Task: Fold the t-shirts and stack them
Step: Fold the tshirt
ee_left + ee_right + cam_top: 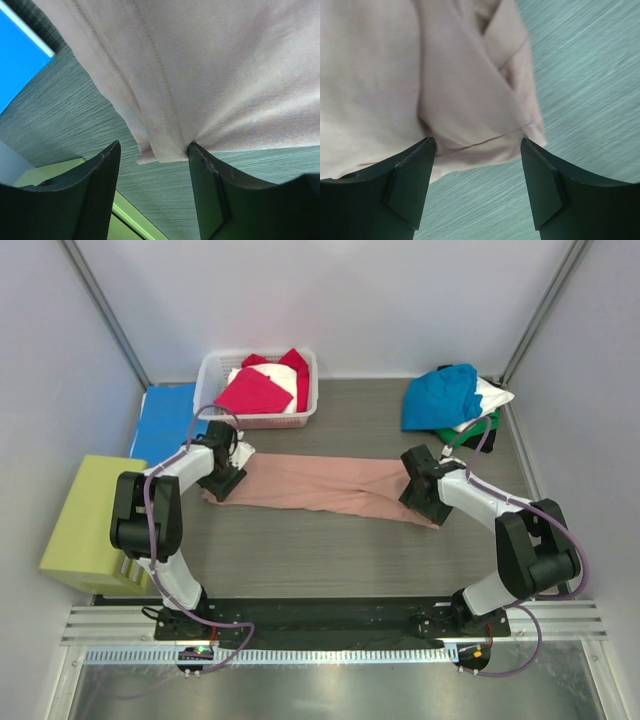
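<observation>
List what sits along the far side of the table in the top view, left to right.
blue folder → white basket → t-shirt pile with a teal-blue one on top

I see a grey wood-grain table (330, 550), pale walls (340, 300) behind it and at both sides, metal posts (103, 305) at its far corners, a ribbed metal rail (330, 622) along its near edge. Light is soft, even.

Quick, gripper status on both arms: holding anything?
Left gripper: open, jaws astride the pink t-shirt hem, not clamped.
Right gripper: open, astride that shirt's other end, not clamped.
</observation>
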Action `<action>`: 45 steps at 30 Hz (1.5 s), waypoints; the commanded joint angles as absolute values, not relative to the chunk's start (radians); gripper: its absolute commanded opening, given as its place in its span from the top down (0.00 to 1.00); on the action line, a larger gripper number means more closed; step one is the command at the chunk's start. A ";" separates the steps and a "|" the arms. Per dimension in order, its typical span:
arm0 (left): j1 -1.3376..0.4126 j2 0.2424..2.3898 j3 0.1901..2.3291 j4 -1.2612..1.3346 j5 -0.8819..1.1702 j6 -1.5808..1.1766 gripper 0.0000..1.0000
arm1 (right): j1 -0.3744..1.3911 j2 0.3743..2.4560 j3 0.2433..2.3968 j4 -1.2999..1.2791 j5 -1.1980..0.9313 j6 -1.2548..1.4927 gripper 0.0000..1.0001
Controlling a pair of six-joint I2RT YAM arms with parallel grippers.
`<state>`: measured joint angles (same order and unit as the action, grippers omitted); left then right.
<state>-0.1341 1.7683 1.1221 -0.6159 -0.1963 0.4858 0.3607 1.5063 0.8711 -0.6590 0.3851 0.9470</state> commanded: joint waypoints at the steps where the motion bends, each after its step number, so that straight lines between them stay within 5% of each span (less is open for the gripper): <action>1: -0.127 1.704 1.088 -0.607 -0.155 0.473 0.44 | 0.336 1.476 0.859 -0.715 0.419 0.888 0.25; 9: -0.127 1.543 0.983 -0.627 -0.121 0.469 0.43 | 0.336 1.473 0.946 -0.724 0.361 0.835 0.21; 19: -0.129 1.473 1.141 -0.716 -0.045 0.442 0.43 | 0.336 1.491 1.112 -0.767 0.325 0.807 0.20; 33: -0.138 1.836 1.296 -0.609 0.023 0.367 0.46 | 0.336 1.560 1.055 -0.704 0.296 0.847 0.20; 45: -0.138 1.885 1.278 -0.542 -0.038 0.409 0.47 | 0.336 1.615 1.014 -0.690 0.342 0.856 0.20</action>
